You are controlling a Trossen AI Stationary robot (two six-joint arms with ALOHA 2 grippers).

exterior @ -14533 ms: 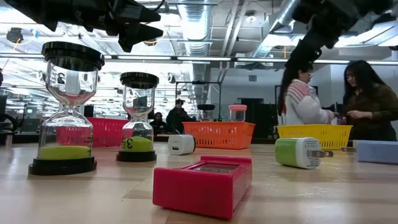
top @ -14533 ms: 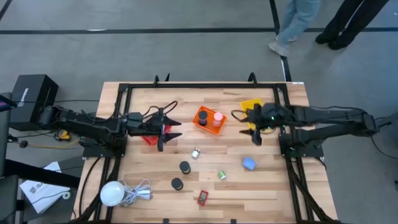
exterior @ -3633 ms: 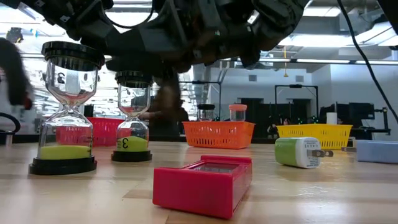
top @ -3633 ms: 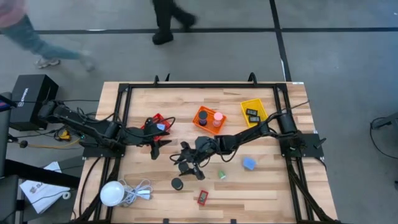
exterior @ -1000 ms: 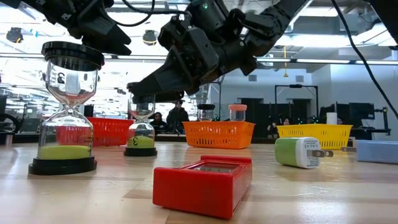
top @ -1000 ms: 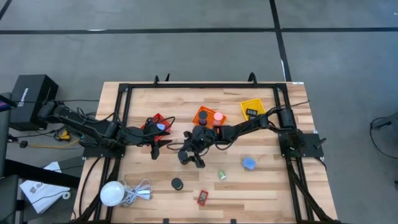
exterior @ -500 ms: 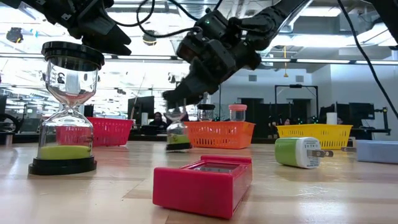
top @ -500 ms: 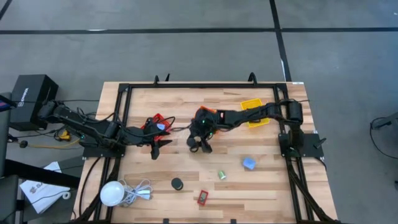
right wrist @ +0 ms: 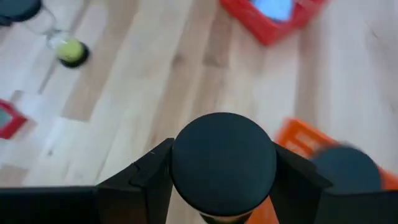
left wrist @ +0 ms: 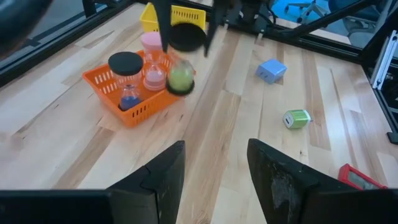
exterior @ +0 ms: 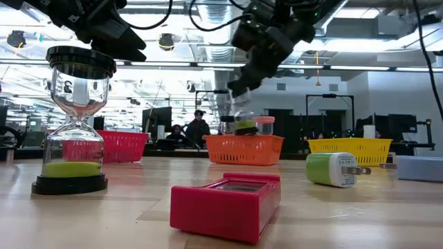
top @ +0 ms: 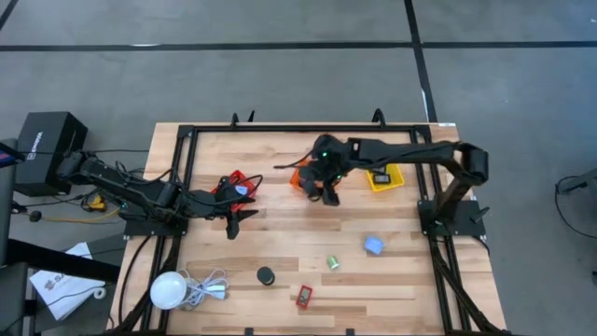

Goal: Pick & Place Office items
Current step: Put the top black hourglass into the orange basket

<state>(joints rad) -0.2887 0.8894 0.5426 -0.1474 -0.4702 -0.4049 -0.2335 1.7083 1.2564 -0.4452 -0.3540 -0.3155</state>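
Three baskets (top: 378, 175) line the surface's (top: 280, 275) far side; a timer (top: 266, 275), case (top: 304, 298), plug (top: 332, 263) and block (top: 373, 245) lie near.

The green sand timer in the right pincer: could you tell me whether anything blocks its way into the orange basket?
Nothing visible does. The right pincer holds the green sand timer beside the orange basket, whose near end is free beside two timers.

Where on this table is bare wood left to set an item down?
Free: the far strip behind the orange mesh basket, and the middle between the red mesh basket and blue block. Crowded: around the orange basket, where the right gripper holds a black-capped hourglass.
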